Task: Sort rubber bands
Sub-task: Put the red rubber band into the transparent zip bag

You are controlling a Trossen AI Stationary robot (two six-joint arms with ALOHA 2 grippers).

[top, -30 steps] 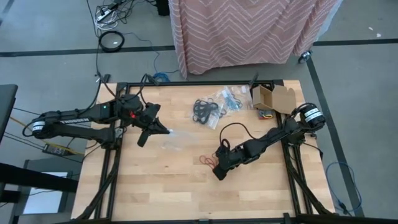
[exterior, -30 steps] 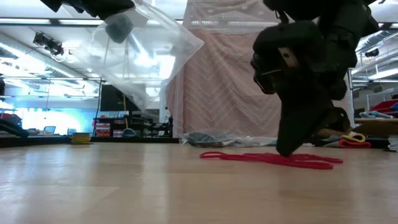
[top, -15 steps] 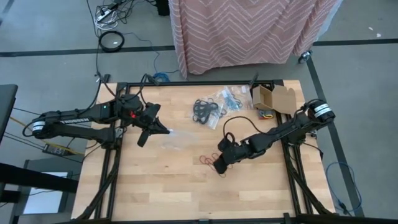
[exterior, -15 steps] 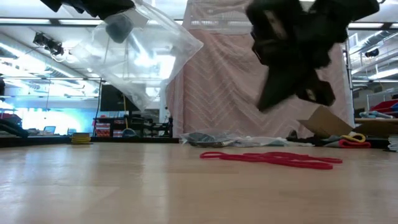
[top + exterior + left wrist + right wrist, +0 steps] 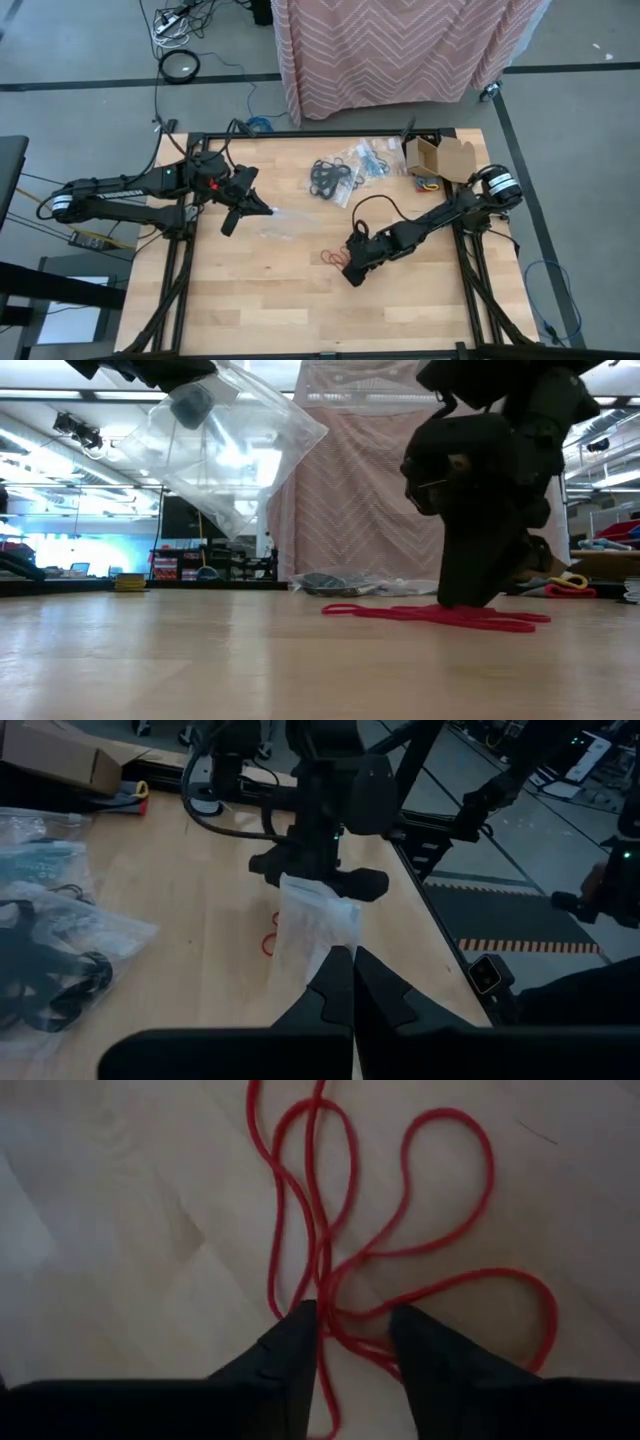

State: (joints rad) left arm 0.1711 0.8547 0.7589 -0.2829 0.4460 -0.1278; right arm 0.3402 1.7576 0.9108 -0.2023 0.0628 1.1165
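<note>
While the left gripper (image 5: 236,210) hangs at centre-left of the high view, its fingers (image 5: 340,988) pressed together on the edge of a clear plastic bag (image 5: 312,920), the bag droops open above the counter (image 5: 260,290), presumably held ready to receive a colour. Lower centre-right in that view, the right gripper (image 5: 350,272) is down on the red rubber bands (image 5: 400,1240), which lie loose on the wood. Its fingers (image 5: 290,1345) stand partly spread with strands running between them, straddling rather than pinching, so nothing looks lifted yet. Black rubber bands (image 5: 330,178) sit in a cluster at upper centre, beside more crinkly bags (image 5: 372,158) and a cardboard box (image 5: 440,155).
</note>
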